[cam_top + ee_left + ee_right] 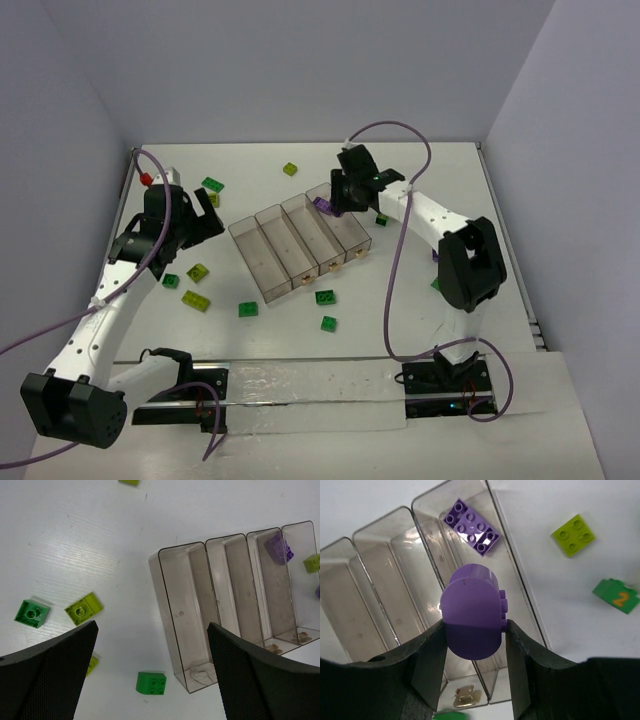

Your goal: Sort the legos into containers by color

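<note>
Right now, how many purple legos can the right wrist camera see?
2: flat brick in the tray's end compartment, rounded brick in the right end effector. Others may be hidden.

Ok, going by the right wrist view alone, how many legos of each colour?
Purple legos: 2, one in the tray, one between the right fingers.
Yellow-green legos: 1.
Dark green legos: 2, one cut by the bottom edge.
Total: 5.

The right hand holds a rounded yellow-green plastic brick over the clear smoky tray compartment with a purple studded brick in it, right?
Not quite: the rounded plastic brick in the right hand is purple, not yellow-green, as the right wrist view shows. It is over the clear smoky tray compartment holding the purple studded brick.
</note>
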Available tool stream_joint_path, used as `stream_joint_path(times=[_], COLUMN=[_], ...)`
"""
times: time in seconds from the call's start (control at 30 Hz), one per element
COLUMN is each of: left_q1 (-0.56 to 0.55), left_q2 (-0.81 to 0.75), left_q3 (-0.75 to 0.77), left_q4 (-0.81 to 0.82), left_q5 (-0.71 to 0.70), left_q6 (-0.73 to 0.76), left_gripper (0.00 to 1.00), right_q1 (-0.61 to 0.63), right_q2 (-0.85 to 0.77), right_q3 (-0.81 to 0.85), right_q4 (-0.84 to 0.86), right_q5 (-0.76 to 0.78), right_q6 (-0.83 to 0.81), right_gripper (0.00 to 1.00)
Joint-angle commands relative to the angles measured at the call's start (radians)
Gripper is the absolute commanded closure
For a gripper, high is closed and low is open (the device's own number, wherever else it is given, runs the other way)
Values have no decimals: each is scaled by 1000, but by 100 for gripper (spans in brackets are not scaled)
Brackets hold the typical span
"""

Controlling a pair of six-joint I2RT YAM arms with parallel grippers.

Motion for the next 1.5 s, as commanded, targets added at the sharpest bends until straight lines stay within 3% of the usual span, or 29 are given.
stream_joint_path(times=[0.0,0.03,0.1,0.23,0.37,0.53,0.7,0.83,0.97,1.47], left_q1=[-6,-6,-6,-6,-6,-6,-7,-8,-7,-7], left_q2=[-29,-30,-32,-32,-32,-23,-28,-22,-9,-8], left_q3=[18,17,17,19,14,14,18,25,32,12], left_q4=[-13,-14,-16,-15,-2,1,10,16,24,41], left_q5=[-13,-13,-14,-11,-6,0,14,27,32,56], left_q6=[0,1,3,3,3,5,9,16,25,25], left_gripper=[1,1,1,1,1,1,1,1,1,1], right_q1=[19,21,28,29,7,-118,-425,-640,-705,-717], right_q2=[47,61,84,55,-15,-217,-469,-563,-538,-289], right_q3=[79,100,126,129,89,-98,-450,-655,-719,-630], right_q4=[-7,-21,-42,-53,-55,-25,35,111,164,219], right_q5=[-13,-11,9,60,116,146,108,-3,-30,-40], right_q6=[5,4,4,6,20,99,222,275,292,285], right_gripper=[61,55,30,17,16,17,17,16,14,14])
